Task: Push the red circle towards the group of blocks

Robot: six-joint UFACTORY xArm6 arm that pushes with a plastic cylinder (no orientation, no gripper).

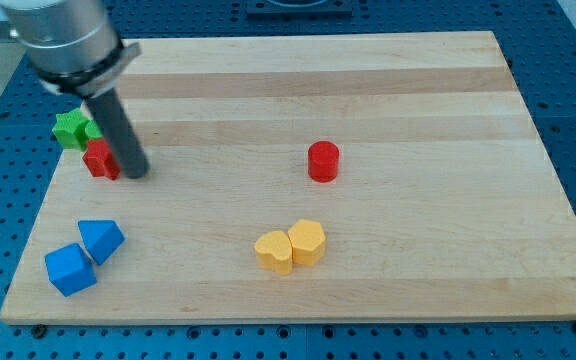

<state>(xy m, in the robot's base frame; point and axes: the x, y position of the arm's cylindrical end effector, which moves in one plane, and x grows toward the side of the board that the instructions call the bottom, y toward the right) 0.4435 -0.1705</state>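
My tip rests on the bench at far left, touching the red block, with a green block just behind; no claw shows. The red circle stands well right, apart from two yellow blocks nearer and two blue blocks near left

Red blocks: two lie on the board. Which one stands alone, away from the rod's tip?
The red circle, alone near the board's middle. The other red block sits at the view's left, beside my tip and the green block.

My tip touches a red block, far from the red circle.
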